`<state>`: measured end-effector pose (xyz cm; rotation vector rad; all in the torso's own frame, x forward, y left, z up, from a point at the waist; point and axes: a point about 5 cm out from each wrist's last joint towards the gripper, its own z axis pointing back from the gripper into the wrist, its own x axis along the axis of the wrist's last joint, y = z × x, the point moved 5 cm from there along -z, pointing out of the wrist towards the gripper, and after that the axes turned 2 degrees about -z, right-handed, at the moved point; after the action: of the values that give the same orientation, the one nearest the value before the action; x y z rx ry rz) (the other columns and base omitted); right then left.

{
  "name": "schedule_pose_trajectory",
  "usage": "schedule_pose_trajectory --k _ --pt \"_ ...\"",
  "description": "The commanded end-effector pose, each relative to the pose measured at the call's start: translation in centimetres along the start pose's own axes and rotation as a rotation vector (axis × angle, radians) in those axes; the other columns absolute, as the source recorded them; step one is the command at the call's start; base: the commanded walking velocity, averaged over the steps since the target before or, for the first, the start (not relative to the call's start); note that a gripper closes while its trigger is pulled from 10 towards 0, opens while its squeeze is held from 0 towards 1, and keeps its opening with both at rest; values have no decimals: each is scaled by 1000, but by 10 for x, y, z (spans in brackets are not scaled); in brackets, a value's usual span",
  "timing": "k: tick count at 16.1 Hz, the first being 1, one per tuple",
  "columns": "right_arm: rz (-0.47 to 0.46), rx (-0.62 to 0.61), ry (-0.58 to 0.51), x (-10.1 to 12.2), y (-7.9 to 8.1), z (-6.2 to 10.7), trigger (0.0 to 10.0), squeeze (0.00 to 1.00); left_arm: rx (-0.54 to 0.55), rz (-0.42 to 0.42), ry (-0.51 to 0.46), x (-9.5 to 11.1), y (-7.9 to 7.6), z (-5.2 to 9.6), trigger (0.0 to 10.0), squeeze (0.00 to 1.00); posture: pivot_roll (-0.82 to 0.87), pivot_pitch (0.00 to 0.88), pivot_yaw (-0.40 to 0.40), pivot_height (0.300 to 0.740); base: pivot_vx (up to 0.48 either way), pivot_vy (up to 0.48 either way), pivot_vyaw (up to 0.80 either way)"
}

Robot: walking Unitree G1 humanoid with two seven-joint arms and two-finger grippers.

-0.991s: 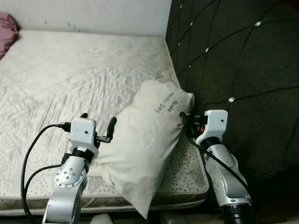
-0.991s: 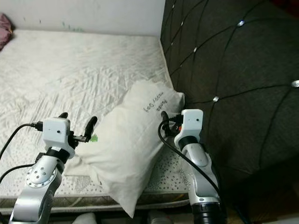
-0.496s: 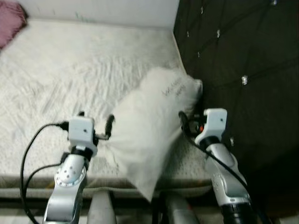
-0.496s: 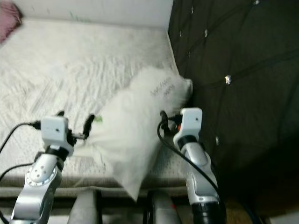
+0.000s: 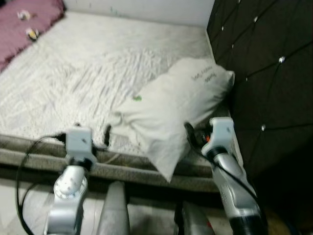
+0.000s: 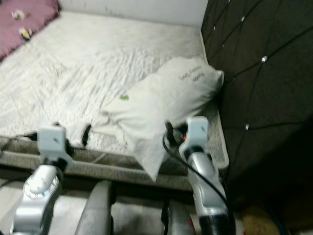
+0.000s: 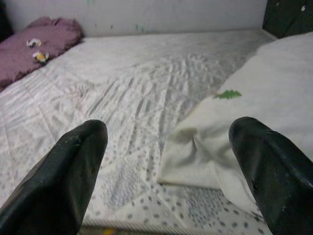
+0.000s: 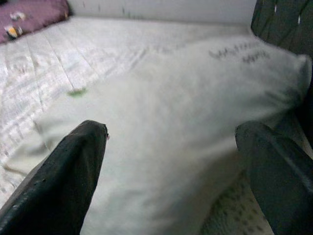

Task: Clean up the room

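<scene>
A white pillow (image 5: 177,100) with dark handwriting and a small green mark lies on the white quilted mattress (image 5: 93,63). Its top corner rests against the dark headboard and its lower corner hangs over the bed's front edge. My left gripper (image 5: 93,131) is open by the front edge, just short of the pillow's left corner (image 7: 183,156), with nothing between its fingers (image 7: 73,166). My right gripper (image 5: 195,134) is open beside the pillow's lower right side. In the right wrist view the pillow (image 8: 176,112) lies close ahead between the spread fingers (image 8: 73,171).
A black tufted headboard (image 5: 264,63) rises along the bed's right side. A purple blanket (image 5: 24,29) with small items on it lies at the far left of the mattress. The bed frame's front edge (image 5: 39,156) runs just before my arms; my grey legs (image 5: 115,210) show below.
The whole picture has shifted, so the camera has moved back from the bed. The pillow now lies flatter on the mattress, and both grippers stand apart from it.
</scene>
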<state>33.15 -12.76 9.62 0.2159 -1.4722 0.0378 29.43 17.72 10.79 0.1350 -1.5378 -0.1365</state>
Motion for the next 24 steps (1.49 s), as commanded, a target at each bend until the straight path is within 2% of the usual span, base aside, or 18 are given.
schedule_pose_trajectory --k 1,10,13,15,21,24 --pt "12 5 -14 5 -2 0 10000 0 -17 9 -39 12 -4 -3 10000 0 28 49 -83 631 0 0 0" --pt "18 4 -11 6 -4 -1 10000 0 -37 27 -43 12 -7 -2 10000 0 23 58 -86 631 297 0 0" --pt "24 24 0 4 0 -1 10000 0 -34 21 -30 10 -9 -2 10000 0 27 62 -87 631 0 0 0" --pt "21 53 38 -4 6 -3 10000 0 -16 12 20 2 -6 -1 10000 0 40 78 -89 611 0 0 0" --pt "26 127 93 -14 19 -13 10000 0 53 1 66 -2 7 12 10000 0 88 124 -97 547 0 0 0" --pt "43 148 114 -19 21 -18 10000 0 97 -9 80 -2 14 17 10000 0 107 140 -103 547 0 0 0"
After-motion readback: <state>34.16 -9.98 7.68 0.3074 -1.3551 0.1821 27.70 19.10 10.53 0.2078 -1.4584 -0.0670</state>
